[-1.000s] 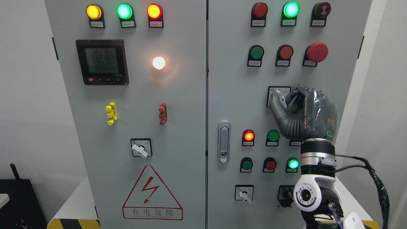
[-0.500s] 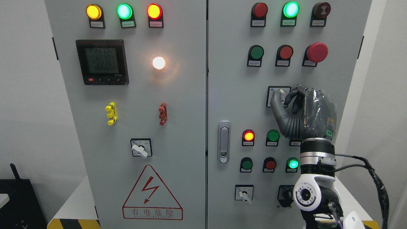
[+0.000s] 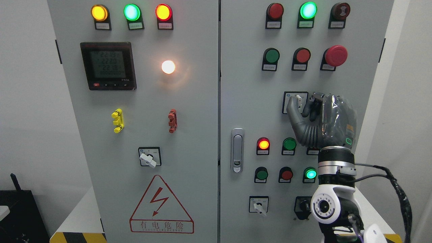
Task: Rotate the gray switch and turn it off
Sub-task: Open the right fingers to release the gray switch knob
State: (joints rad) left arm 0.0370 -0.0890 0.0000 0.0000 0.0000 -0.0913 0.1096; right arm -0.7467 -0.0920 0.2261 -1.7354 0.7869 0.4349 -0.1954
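- Pinching the small pale-gray lever of the rotary switch (image 3: pixel 298 100) on its square white-and-black plate, the robot's dark gray right hand (image 3: pixel 320 119) has thumb and forefinger curled around the lever, the other fingers (image 3: pixel 312 109) bent close behind it.
- The switch sits on the right door of the light gray metal control cabinet (image 3: pixel 249 101), at about 3 o'clock from the cabinet's centre seam, with the lever pointing near 12 o'clock.
- Slipping is the likeliest fault: the lever is narrow and smooth-looking, so a loose pinch could let it spring away mid-turn.
- Twisting the wrist without keeping the hand square to the door could drag the fingertips off sideways.
- The round green push button (image 3: pixel 289 144) at 6 o'clock of the switch lies near the palm; a dropped wrist might press it.
- Whether the lever has reached its off position cannot be told from here.
- The left hand is out of view.
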